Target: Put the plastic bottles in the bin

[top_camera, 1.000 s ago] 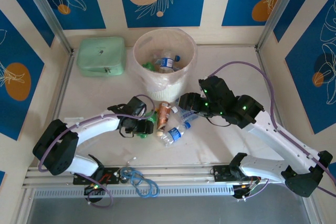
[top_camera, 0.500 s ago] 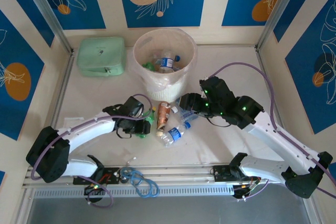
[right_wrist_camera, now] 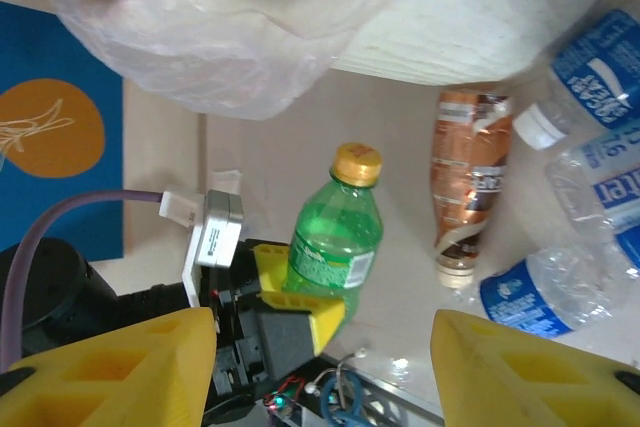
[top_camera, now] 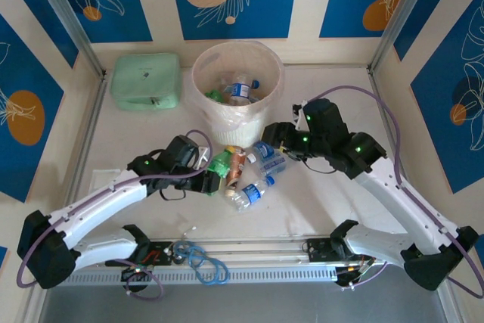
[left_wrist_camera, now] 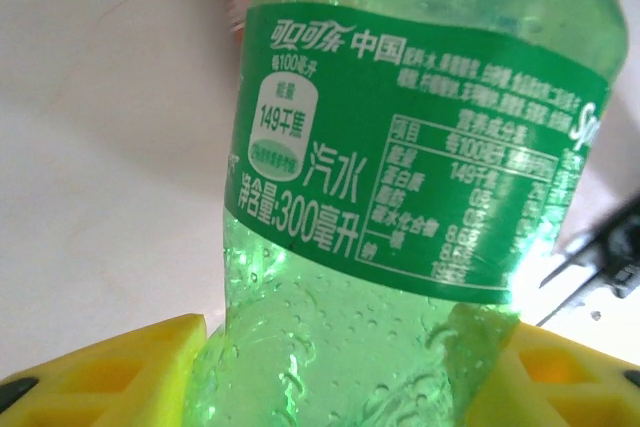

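A green bottle with a yellow cap is between my left gripper's yellow fingers, and the left gripper is shut on its lower body, just in front of the bin. My right gripper hovers open over the loose bottles with nothing between its fingers. A brown-labelled bottle and clear blue-labelled bottles lie on the table between the two grippers. More bottles lie inside the bin.
A mint-green case sits at the back left beside the bin. Blue cable loops lie at the near edge between the arm bases. The bin's loose plastic liner hangs over its side.
My left gripper has closed on the green bottle and raised it while the arm stretched forward. The right gripper rose slightly.
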Available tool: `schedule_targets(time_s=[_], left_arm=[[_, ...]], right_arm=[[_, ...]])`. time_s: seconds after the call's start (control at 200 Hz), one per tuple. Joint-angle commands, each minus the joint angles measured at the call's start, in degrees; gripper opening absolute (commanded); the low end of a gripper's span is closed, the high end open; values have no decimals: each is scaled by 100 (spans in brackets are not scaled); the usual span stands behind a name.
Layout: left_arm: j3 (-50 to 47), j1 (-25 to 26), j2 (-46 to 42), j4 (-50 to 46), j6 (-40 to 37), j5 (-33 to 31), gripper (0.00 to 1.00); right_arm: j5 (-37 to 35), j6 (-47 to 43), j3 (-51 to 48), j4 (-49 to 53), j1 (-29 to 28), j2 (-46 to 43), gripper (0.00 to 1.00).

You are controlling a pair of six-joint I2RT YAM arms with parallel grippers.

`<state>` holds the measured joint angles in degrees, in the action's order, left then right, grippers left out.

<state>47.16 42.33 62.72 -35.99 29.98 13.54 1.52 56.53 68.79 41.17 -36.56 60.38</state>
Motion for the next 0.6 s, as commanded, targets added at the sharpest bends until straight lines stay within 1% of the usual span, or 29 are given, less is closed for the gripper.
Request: schedule_targets(time_s=[0.0,0.085,0.23,0.42,0.595], left_arm=[[420,175,-111,94,-327,558,52],[674,325,-63,93,-500,683,52],[866,490,-127,222,-698,645,52],[899,577,-307,512,-815,830,55],[927,584,-383,677,-851,881,56]], right_arm=[[574,-34,328,-166,8,152,58],[613,-60,413,-129,2,252,58],[508,-100,366,-56,29,301,58],[680,-73,146,-133,214,272,58],[871,-125,187,-202,237,407,58]])
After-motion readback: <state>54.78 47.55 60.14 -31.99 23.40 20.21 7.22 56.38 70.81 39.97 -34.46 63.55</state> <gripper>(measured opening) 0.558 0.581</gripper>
